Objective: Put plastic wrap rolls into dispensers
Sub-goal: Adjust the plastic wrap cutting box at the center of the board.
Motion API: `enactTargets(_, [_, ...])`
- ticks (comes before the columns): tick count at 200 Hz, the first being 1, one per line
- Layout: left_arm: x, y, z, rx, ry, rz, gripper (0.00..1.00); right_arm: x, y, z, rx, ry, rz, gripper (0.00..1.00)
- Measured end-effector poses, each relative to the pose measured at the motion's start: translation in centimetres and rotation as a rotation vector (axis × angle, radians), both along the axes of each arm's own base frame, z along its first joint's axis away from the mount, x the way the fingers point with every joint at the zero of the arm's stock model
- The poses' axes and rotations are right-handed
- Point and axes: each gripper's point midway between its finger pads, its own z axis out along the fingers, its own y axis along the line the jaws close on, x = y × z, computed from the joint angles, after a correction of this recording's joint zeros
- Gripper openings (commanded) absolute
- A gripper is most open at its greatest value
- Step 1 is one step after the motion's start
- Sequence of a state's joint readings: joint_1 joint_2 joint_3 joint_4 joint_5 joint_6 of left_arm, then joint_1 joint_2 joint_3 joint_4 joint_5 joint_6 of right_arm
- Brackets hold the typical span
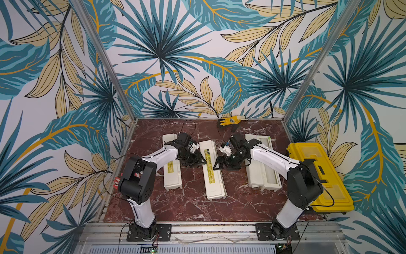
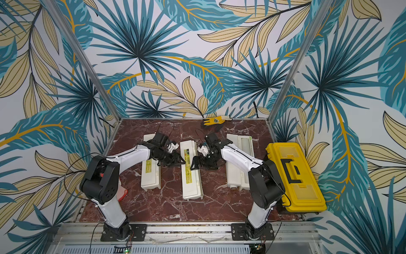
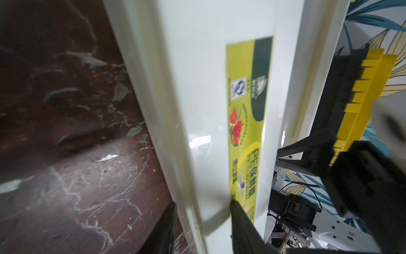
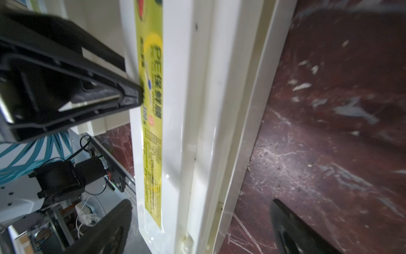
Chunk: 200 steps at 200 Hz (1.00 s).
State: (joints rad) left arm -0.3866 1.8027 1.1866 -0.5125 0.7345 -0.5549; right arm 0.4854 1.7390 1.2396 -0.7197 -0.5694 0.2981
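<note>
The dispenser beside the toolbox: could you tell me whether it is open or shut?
Open: the dispenser lies spread in two side-by-side halves, insides facing up.

Three cream dispensers [image 1: 214, 184]: two closed, one open. One yellow toolbox [image 1: 318, 176], one yellow work glove [image 1: 230, 120], two robot arms [image 1: 158, 154]. One red-and-white object [image 2: 122, 193], half hidden behind an arm, perhaps another glove.

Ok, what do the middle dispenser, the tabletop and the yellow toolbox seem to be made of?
The middle dispenser looks like glossy cream-white hard plastic: glare, moulded ridges; its label seems printed film. The tabletop reads as red-brown marble with white veins, perhaps a printed surface. The yellow toolbox looks like matte moulded plastic with translucent lid panels.
</note>
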Motion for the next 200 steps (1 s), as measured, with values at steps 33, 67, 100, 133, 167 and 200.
enactTargets(33, [-0.2, -1.5, 0.1, -0.055, 0.011, -0.023, 0.29, -2.0, 0.6, -1.3, 0.082, 0.071, 0.026, 0.9])
enactTargets(67, [-0.2, -2.1, 0.0, -0.097, 0.021, -0.018, 0.27, -2.5, 0.1, -2.1, 0.121, 0.112, 0.007, 0.85])
enactTargets(100, [-0.2, -2.3, 0.1, -0.132, 0.031, -0.008, 0.26, -3.0, -0.2, -2.6, 0.158, 0.127, -0.007, 0.83])
enactTargets(133, [-0.2, -2.5, 0.2, -0.141, 0.037, -0.003, 0.25, -2.9, -0.5, -2.7, 0.203, 0.138, -0.039, 0.78])
enactTargets(167, [-0.5, -2.9, 0.2, -0.143, 0.042, -0.009, 0.22, -2.8, -1.0, -2.5, 0.232, 0.162, -0.066, 0.72])
enactTargets(200, [-0.7, -3.2, 0.4, -0.149, 0.04, -0.019, 0.21, -2.8, -1.4, -2.3, 0.26, 0.175, -0.083, 0.62])
